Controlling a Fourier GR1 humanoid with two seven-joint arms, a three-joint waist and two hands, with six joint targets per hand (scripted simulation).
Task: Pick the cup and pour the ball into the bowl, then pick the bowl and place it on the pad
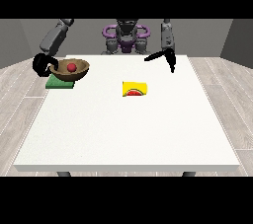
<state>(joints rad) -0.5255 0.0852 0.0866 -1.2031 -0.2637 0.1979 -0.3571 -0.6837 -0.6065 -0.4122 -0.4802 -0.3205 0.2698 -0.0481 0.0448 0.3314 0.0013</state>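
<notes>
Bowl: a brown bowl is seen at the table's far corner on the view's left, held tilted over the green pad; whether its base already touches the pad cannot be told.
Ball: a red ball is seen inside the bowl, so the pouring step is judged done.
Cup: a yellow cup is seen lying on its side near the middle of the white table, well apart from the bowl.
Hand at the view's left: its black fingers are curled round the bowl's left rim, so the bowl is judged to be grasped; the arm is bent down from the shoulder towards the table's corner.
Hand at the view's right: it is held above the table's far edge with fingers and thumb spread straight, nothing being held.
Risk, tilt: with the bowl leaning, the ball could be rolled out over the lower rim if the lean is increased during lowering.
Risk, placement: the pad lies at the table's edge, and the bowl hangs partly beyond it; if let go off-centre, the bowl could be tipped off the pad.
</notes>
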